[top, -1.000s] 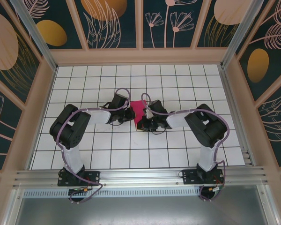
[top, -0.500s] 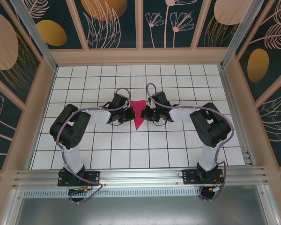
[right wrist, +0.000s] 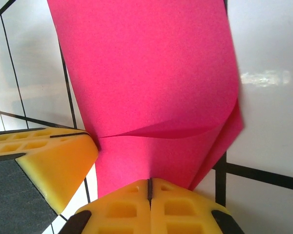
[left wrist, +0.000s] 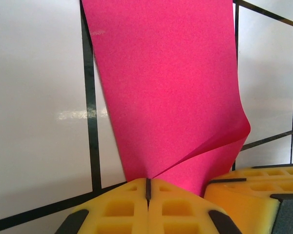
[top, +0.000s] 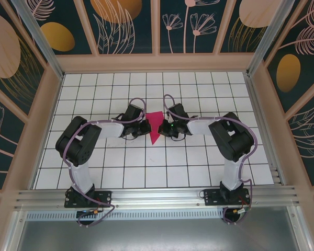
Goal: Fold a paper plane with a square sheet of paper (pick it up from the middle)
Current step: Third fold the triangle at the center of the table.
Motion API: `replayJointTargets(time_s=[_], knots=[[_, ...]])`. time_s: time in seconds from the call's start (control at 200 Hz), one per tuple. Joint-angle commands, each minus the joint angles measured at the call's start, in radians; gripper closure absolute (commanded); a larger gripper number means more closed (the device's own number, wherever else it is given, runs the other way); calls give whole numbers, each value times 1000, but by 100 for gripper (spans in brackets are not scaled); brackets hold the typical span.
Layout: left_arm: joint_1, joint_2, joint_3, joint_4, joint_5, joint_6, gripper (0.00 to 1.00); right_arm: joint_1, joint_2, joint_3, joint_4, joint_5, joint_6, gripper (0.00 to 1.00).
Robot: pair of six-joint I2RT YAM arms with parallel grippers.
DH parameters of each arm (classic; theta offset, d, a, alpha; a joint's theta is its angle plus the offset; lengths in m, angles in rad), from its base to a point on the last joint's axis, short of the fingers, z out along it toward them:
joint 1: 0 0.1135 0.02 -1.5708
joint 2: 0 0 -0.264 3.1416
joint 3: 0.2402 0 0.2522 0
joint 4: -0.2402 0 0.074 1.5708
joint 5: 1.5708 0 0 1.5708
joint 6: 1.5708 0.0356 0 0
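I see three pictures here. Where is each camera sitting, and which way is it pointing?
Top external: fixed above and behind the arms, looking down on the tiled table; both arms show, meeting at the pink paper.
Left wrist: on the left arm, looking along the left gripper, shut on the pink paper.
Right wrist: on the right arm, looking along the right gripper, also shut on it.
Shared: both wrist views show that paper from opposite sides, each catching part of the other gripper.
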Motion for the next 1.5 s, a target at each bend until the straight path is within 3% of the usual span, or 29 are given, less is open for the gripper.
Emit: replayJointTargets(time_s=[0.0, 0.445, 0.916, 1.106, 1.496], knots=[[6, 27, 1, -86, -70, 26, 100, -12, -56, 7, -62, 55, 10, 100], [6, 26, 10, -93, -63, 33, 100, -20, 38, 125, -115, 70, -20, 100], [5, 25, 16, -105, -69, 37, 100, -50, -6, 57, -155, 166, -2, 100], [4, 20, 21, -110, -70, 40, 100, -55, -58, 79, -92, 113, -9, 100], [5, 20, 21, -113, -69, 41, 100, -55, 33, 101, -81, 58, -4, 100]])
